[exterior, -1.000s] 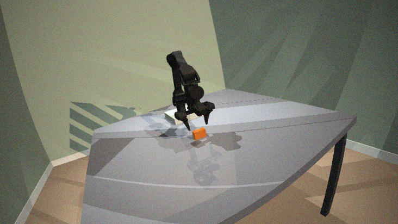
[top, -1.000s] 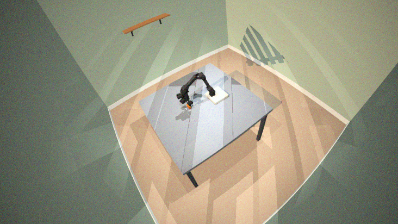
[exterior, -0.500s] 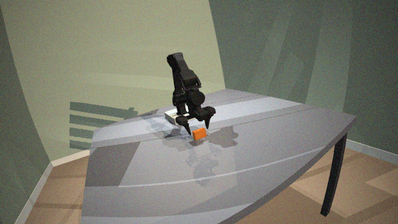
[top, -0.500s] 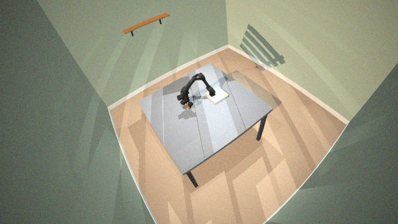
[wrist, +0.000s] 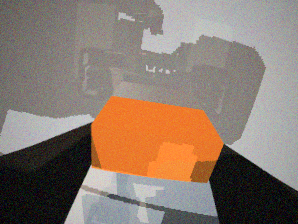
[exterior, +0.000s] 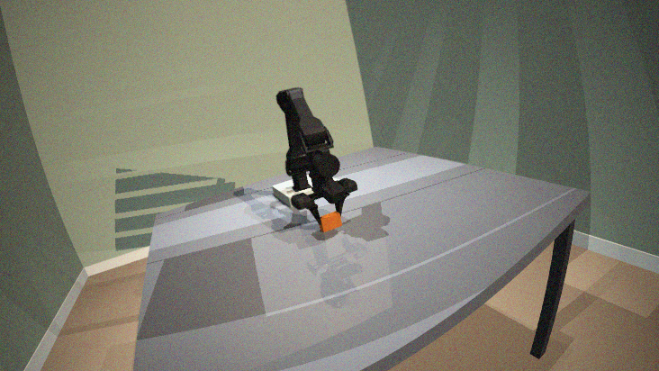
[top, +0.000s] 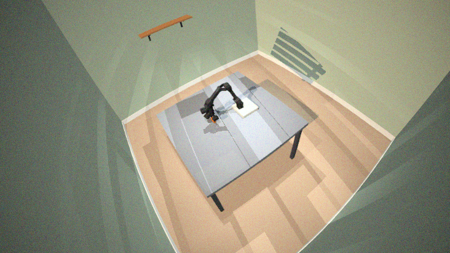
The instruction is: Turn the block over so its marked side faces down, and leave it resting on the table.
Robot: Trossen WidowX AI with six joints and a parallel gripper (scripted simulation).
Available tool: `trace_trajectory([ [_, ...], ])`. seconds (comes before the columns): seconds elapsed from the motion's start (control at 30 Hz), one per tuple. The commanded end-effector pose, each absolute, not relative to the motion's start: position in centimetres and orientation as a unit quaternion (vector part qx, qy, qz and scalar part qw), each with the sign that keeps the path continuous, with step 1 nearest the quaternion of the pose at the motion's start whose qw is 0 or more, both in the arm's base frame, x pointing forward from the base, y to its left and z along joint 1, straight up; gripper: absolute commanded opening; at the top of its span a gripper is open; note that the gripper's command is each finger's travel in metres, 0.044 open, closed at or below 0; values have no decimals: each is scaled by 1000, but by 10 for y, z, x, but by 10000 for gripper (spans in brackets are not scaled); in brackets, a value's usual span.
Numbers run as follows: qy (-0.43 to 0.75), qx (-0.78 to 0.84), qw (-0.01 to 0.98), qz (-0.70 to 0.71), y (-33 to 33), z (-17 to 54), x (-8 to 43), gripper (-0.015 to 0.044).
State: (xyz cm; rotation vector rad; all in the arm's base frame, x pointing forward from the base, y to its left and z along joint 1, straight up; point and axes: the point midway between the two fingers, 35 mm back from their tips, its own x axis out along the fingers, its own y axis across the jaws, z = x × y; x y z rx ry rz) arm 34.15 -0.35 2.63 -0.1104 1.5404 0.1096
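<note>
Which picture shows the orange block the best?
The wrist view: the orange block fills the middle, between the gripper's dark fingers. The exterior view shows it small on the table; the top view shows only an orange speck.
</note>
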Motion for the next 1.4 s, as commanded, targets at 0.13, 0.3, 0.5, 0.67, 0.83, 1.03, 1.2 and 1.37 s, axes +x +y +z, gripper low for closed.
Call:
trace_trajectory([
  [0.13,695,-50,715,49,-4,26,342,203],
  [0.3,695,-50,715,49,-4,26,342,169],
  [0.5,695,-50,715,49,-4,31,342,90],
  [0.67,695,-50,715,49,-4,56,341,0],
  [0.83,695,-50,716,49,-4,56,341,0],
  [1.03,664,-45,745,50,-4,51,343,0],
  [1.2,634,-42,771,52,-4,47,344,0],
  [1.37,603,-39,795,54,-4,44,344,0],
])
